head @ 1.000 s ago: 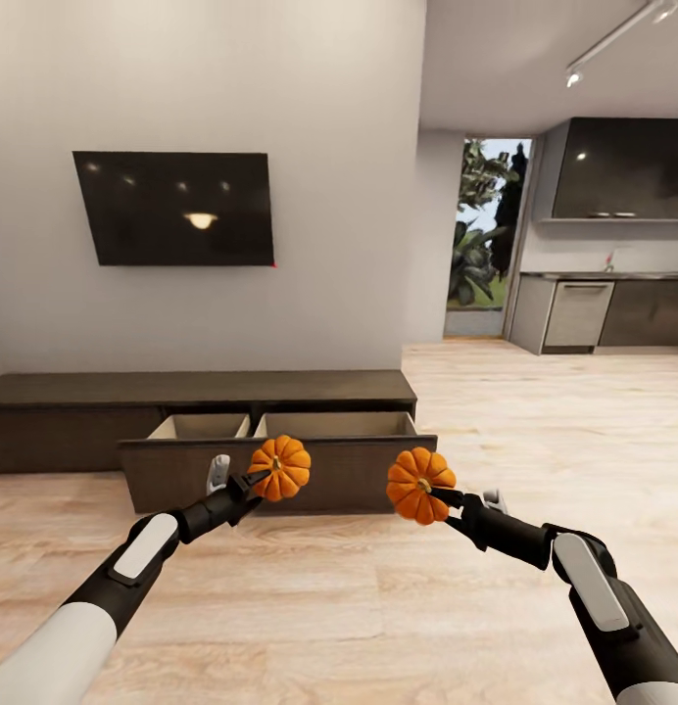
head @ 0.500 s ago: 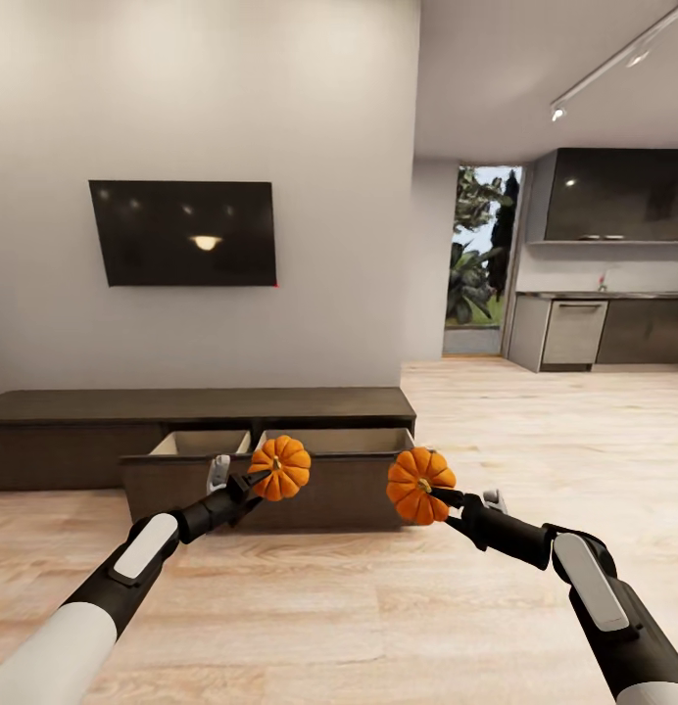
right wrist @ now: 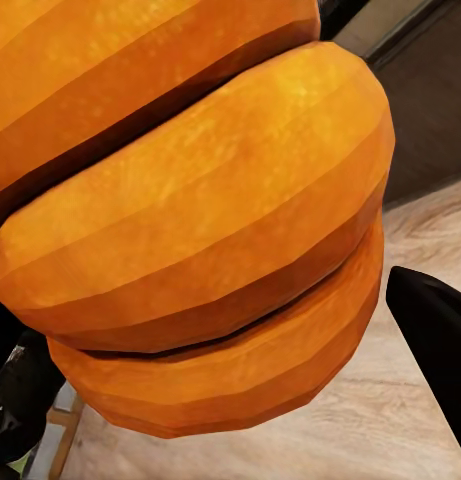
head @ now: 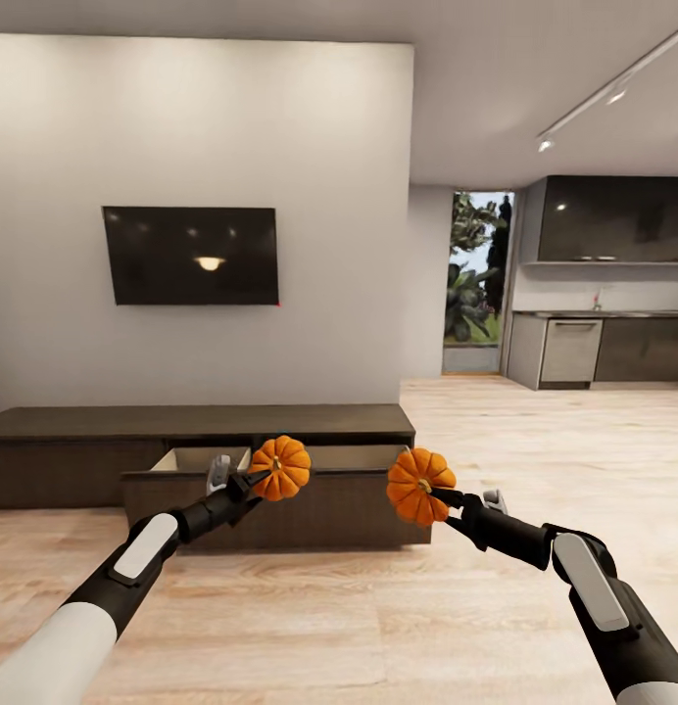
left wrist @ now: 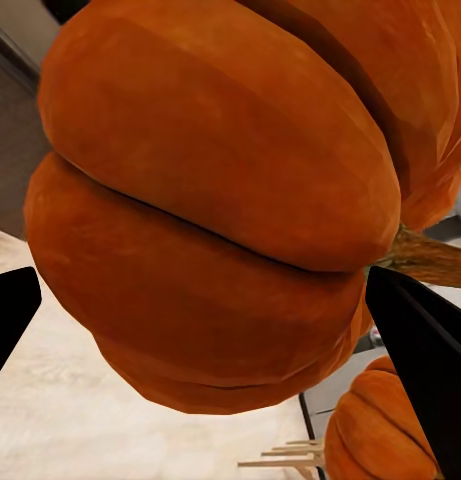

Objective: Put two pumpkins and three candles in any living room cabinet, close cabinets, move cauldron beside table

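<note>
Both pumpkins are held up in front of me. My left gripper (head: pixel 259 479) is shut on one orange ribbed pumpkin (head: pixel 281 467), seen close up in the left wrist view as pumpkin (left wrist: pixel 210 230) between dark fingers (left wrist: pixel 430 350). My right gripper (head: pixel 443 495) is shut on the other pumpkin (head: pixel 419 485), the same pumpkin (right wrist: pixel 190 230) in the right wrist view. Beyond them stands the long dark brown cabinet (head: pixel 104 423), its drawer (head: pixel 329 509) pulled open toward me. The candles, the cauldron and the table are out of view.
A black TV (head: pixel 192 255) hangs on the grey wall above the cabinet. Light wood floor (head: pixel 378 607) spreads between me and the drawer. A doorway with plants (head: pixel 473 284) and a dark kitchen counter (head: pixel 613 348) lie far right.
The whole head view has shifted: the TV and cabinet sit lower and look a little smaller, so the camera moved. Both grippers keep their pumpkins in the same pose.
</note>
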### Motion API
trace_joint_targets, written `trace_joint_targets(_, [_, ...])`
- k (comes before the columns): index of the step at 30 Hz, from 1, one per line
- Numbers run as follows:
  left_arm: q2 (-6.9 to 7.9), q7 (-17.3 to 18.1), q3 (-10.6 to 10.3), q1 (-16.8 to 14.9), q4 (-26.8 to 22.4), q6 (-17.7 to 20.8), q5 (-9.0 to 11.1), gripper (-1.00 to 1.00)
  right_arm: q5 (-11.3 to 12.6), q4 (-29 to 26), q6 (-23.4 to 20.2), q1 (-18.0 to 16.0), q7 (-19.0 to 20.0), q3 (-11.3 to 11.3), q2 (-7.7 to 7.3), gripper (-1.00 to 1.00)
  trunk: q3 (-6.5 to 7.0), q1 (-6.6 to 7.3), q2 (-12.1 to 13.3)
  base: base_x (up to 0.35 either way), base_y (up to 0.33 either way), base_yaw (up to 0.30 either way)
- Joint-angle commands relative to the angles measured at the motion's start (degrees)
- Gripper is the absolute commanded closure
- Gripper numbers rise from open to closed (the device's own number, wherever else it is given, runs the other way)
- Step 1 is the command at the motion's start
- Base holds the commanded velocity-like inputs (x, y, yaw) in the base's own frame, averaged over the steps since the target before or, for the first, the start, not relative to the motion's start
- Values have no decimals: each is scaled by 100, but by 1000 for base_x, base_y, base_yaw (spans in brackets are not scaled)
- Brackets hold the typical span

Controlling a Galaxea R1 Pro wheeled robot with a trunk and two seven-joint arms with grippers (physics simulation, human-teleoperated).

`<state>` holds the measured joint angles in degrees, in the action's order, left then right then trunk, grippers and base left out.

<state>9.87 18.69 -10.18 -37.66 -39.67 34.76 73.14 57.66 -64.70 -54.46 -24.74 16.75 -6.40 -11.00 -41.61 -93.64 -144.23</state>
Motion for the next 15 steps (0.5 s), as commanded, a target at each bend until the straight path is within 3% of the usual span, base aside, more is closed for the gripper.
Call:
trace_joint_targets(1, [6,9,-19,-4,3,4,16,100,-34,1,-30,-4,30,-11,2,100,16,4,-1,0,0,0])
trace_joint_targets(15, [-2,4,-20,-4,3,3,16,100,-32,-7,-30,-4,30,-11,2,100,326,40,18,0,0,0])
